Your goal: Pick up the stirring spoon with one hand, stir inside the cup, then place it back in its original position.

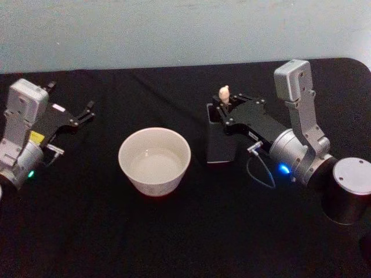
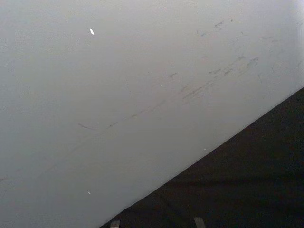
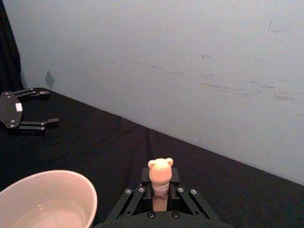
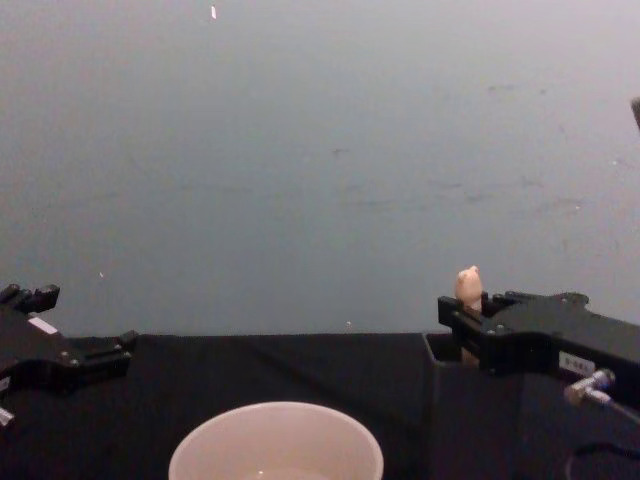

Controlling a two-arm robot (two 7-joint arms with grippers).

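Note:
The stirring spoon's beige bear-shaped handle top (image 3: 160, 172) stands upright, and its metal stem is hidden. My right gripper (image 3: 160, 189) is shut on the handle just below the knob. In the head view this gripper (image 1: 224, 106) hovers over the dark grey square holder (image 1: 219, 145), with the spoon (image 1: 224, 92) sticking up from it. The cream-white cup (image 1: 155, 160) sits to the left of the holder with a little clear liquid inside. My left gripper (image 1: 72, 97) rests open at the far left, away from the cup.
A black cloth (image 1: 185, 243) covers the table up to a pale wall (image 1: 174, 29) at the back. A grey metal cylinder (image 1: 349, 198) stands at the right edge beside the right arm. Bare cloth lies between the cup and the left gripper.

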